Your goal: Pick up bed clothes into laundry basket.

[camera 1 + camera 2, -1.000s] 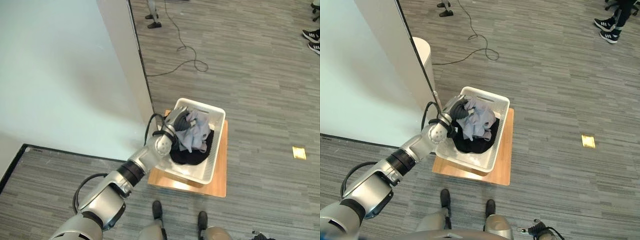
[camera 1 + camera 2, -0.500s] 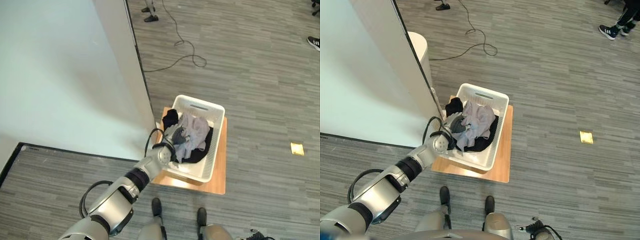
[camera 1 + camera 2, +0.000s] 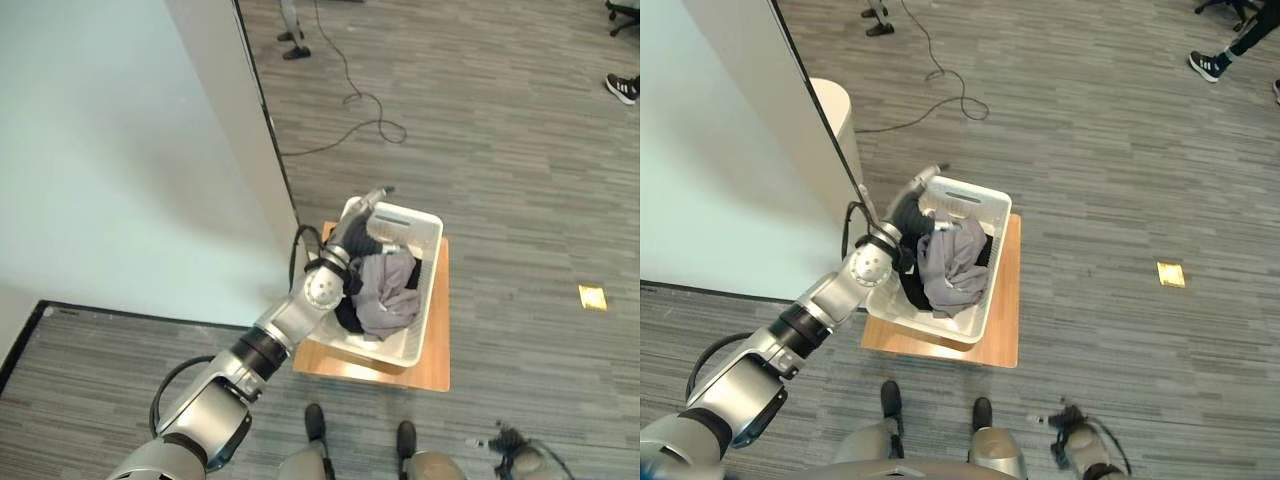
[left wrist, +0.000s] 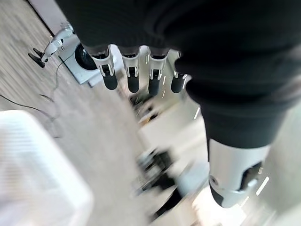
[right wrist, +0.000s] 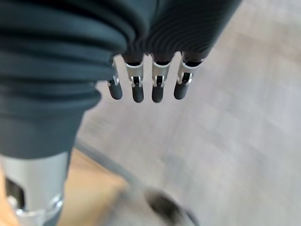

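A white laundry basket (image 3: 408, 217) stands on a low wooden stand (image 3: 436, 352) on the floor. A grey garment (image 3: 388, 292) lies in it over a black one (image 3: 348, 308). My left hand (image 3: 353, 230) hovers over the basket's far left corner, its fingers (image 4: 133, 80) straight and holding nothing. Low by my feet is my right hand (image 3: 1071, 416), open as well, its fingers (image 5: 157, 90) pointing at the floor.
A pale wall (image 3: 100, 160) fills the left side, its edge close to the basket. A cable (image 3: 362, 98) loops on the floor beyond. A person's shoe (image 3: 622, 86) is at the far right, and a yellow tag (image 3: 591, 296) lies on the floor.
My left hand has come up out of the clothes and opened; the grey garment now rests in the basket. The right hand has shifted a little at the bottom.
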